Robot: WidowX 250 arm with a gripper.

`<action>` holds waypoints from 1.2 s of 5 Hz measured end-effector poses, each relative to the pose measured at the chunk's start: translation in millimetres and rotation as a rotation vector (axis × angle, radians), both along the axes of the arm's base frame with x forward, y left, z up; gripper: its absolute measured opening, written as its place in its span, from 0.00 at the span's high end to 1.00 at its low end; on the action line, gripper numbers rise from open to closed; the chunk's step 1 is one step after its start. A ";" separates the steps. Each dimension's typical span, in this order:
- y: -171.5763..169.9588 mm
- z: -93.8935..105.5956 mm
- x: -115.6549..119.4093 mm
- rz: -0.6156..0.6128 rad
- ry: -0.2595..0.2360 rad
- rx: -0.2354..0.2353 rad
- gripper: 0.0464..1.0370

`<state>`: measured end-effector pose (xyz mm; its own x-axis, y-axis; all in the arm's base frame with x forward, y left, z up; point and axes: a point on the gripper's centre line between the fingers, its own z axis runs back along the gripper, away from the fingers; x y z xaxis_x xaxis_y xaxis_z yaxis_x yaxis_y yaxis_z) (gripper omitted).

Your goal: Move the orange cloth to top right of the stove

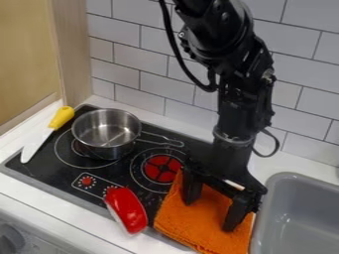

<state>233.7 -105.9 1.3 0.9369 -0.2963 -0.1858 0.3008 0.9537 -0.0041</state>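
You have the orange rough-textured cloth [189, 225] at the front right of the flat black glass-topped stove [49, 166], lying partly over the stove's right side and partly on the white counter [49, 211] beside it. A narrow corner of the cloth points toward the back of the stove, close by the round red burner [162, 168]; from there its long axis slants toward the front right, away from the stove, widening as it goes. Your black two-finger gripper [212, 212] hangs over the cloth at the stove's front right, its fingers spread wide with orange fabric visible between them. It grips nothing, and you cannot tell for certain whether the fingertips touch the cloth or sit just above it

On the stove's back left you see the round silver metal saucepan [106, 130], upright, its bare metal bottom showing inside and its wire handle [162, 139] pointing right across the stove. To the right of the stove is the grey rectangular sink basin [298, 218]. Along the stove's left side lies the knife with a yellow handle and white blade [36, 144], handle toward the stove's back. The glossy red rounded object with a pale edge [127, 211] straddles the stove's front edge, left of the cloth
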 end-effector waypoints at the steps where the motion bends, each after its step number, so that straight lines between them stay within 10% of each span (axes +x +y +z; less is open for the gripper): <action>1: -10.9 -0.6 16.6 0.005 -0.011 -0.034 0.04; 6: 35.4 0.9 62.4 -0.014 -0.035 0.015 0.04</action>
